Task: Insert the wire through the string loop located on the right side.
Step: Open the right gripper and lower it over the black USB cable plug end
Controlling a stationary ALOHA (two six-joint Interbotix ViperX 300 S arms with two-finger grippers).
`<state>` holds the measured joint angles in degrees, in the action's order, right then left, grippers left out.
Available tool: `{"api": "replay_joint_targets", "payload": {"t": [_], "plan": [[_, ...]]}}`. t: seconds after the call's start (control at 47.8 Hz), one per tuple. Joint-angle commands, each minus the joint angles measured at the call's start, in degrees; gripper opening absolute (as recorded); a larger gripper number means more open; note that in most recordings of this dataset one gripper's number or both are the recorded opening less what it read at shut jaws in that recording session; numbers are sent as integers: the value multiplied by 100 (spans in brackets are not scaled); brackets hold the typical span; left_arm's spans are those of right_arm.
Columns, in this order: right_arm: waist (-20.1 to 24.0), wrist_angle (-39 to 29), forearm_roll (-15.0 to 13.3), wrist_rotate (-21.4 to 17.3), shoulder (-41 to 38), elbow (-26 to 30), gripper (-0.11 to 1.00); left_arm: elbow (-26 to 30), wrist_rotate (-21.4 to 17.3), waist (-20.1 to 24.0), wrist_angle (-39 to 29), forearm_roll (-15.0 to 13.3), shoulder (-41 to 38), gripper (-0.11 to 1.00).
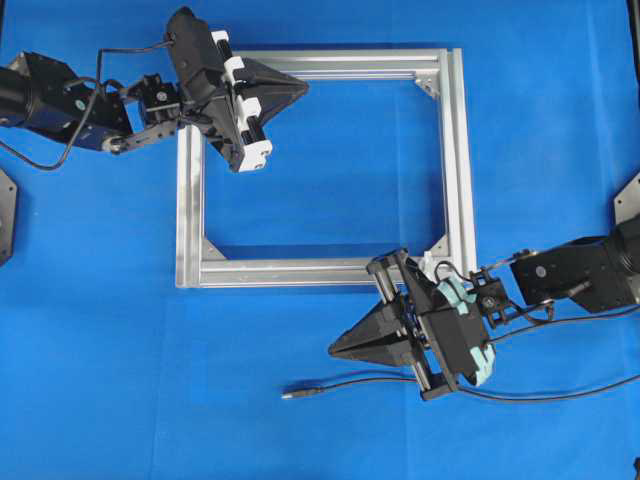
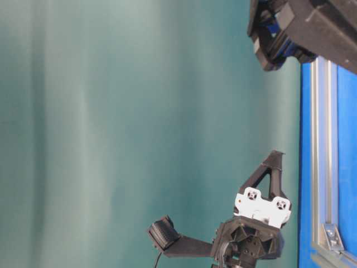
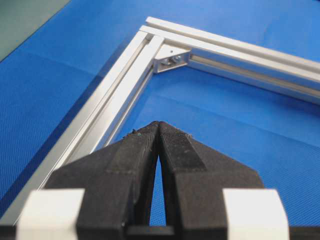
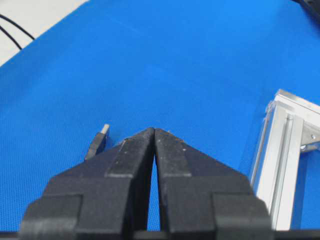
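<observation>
Left claw point(image 1: 300, 88) hovers over the top-left corner of the silver frame point(image 1: 460, 160), its tips pressed together and holding nothing. Lower down, the wire point(image 1: 380, 381) lies on the blue tabletop point(image 1: 100, 350) below the frame, its plug end point(image 1: 296, 393) pointing left. Right claw point(image 1: 336, 350) sits just above that plug, tips together and empty, near the frame's bottom-right corner. I cannot make out the string loop
</observation>
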<state>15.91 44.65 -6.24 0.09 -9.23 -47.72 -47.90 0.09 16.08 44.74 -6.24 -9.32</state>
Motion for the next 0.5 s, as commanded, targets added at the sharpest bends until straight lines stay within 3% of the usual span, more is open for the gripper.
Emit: {"api": "replay_joint_targets", "payload": {"t": [0.0,0.126,0.481], "plan": [[88,0,9,-18,246,97,0,62,0,-9,-114,53,229,0],[114,-308,9,-18,281,105,-6,53,18,18,-167,62,237,0],[158,-404,0,-369,290,105,-6,53,-18,35,-149,70,246,0]]}}
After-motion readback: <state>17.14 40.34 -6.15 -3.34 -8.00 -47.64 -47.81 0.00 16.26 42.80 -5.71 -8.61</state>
